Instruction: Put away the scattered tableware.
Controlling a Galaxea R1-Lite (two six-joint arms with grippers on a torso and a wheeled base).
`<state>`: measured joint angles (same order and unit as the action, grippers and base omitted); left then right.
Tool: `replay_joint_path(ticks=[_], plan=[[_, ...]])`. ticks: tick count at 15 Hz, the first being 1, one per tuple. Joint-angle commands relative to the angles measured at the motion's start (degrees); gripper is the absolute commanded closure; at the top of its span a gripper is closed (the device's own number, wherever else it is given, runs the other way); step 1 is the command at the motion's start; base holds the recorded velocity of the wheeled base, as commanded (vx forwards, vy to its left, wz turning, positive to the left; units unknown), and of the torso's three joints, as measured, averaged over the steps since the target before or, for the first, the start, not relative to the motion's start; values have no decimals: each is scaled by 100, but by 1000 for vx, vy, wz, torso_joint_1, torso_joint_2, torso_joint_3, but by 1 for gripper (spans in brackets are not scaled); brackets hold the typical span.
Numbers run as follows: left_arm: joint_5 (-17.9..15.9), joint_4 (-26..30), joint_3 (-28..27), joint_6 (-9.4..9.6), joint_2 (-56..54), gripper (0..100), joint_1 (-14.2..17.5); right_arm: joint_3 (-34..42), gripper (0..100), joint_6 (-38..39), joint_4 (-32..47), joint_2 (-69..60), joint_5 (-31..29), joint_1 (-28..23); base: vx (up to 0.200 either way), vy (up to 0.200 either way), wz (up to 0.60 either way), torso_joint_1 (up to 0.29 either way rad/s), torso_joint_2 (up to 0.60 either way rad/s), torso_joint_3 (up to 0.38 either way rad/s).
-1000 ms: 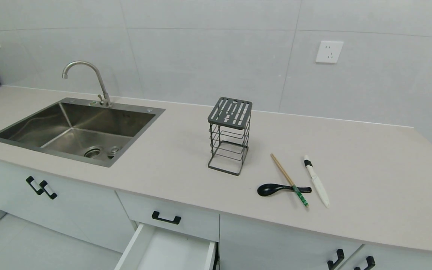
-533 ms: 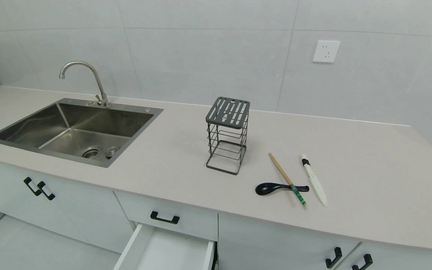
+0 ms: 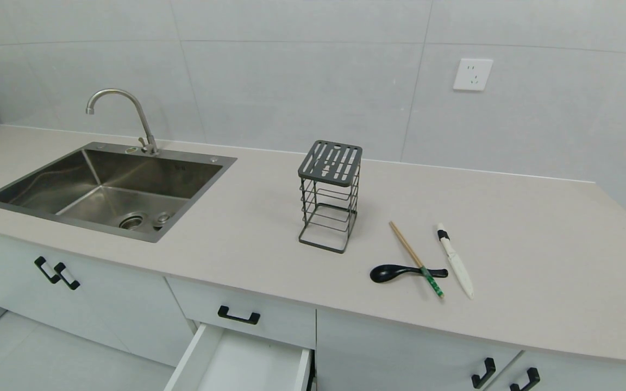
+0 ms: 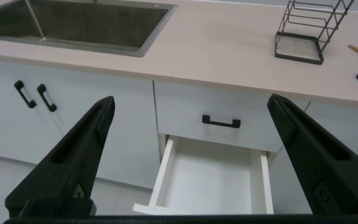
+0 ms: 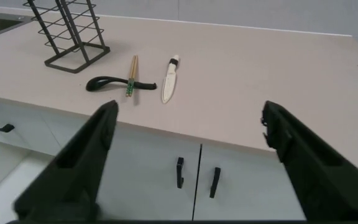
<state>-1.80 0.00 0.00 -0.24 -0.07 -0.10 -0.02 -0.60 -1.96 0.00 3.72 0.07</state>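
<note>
1. Tableware: black spoon (image 3: 394,272), wooden chopsticks (image 3: 416,259) w/ green patterned end, white knife (image 3: 456,262) w/ black band partway along. All lie flat on the countertop (image 3: 536,255), near its front edge, to the right of the wire rack (image 3: 329,195).
2. The chopsticks' green end crosses over the spoon's handle, touching it. Spoon bowl points toward the rack. The knife lies just beside the chopsticks on the right, apart from them and roughly parallel.
3. Rack: dark wire sides, slotted plate on top, standing upright on the counter. It is near the tableware but not touching it.
4. Drawer (image 3: 242,364): pulled out below the counter, under a shut drawer front w/ a black handle; white inside on show.
5. Sink (image 3: 106,184): steel, set in the counter well to the left, w/ a drain and plug in its floor and a curved faucet (image 3: 128,117) at the back.
6. Right gripper (image 5: 189,107): fingers spread wide, gripping nothing. It hangs off the counter's front edge, before the cabinet doors (image 5: 197,174). Spoon, chopsticks and knife lie on the counter beyond it, well apart from the fingertips.
7. Left gripper (image 4: 191,102): fingers also spread wide, gripping nothing. It sits in front of the pulled-out drawer, above counter level, w/ the rack and tableware farther off to its right.
</note>
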Motion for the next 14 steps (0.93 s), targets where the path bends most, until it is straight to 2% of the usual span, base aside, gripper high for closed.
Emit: replay_joint_path(ticks=[1,3,4,7,9,12,14], plan=[[5,0,0,-2,7,0,1,2,0,-230,-1113,0,243,1,0,0,0,0,0,0],[-4,0,0,-2,7,0,1,2,0,-371,-1219,0,683,1,0,0,0,0,0,0],[-4,0,0,-2,7,0,1,-112,0,-345,-832,79,1122,28,0,0,0,0,0,0],[-4,0,0,7,7,0,1,-709,0,-230,302,905,1711,327,0,0,0,0,0,0],[-4,0,0,7,7,0,1,-797,0,-248,469,1485,1869,520,0,0,0,0,0,0],[-4,0,0,7,7,0,1,-797,0,-248,451,2399,1861,1118,0,0,0,0,0,0],[-4,0,0,7,7,0,1,-1043,0,-292,442,3041,1843,1258,0,0,0,0,0,0]])
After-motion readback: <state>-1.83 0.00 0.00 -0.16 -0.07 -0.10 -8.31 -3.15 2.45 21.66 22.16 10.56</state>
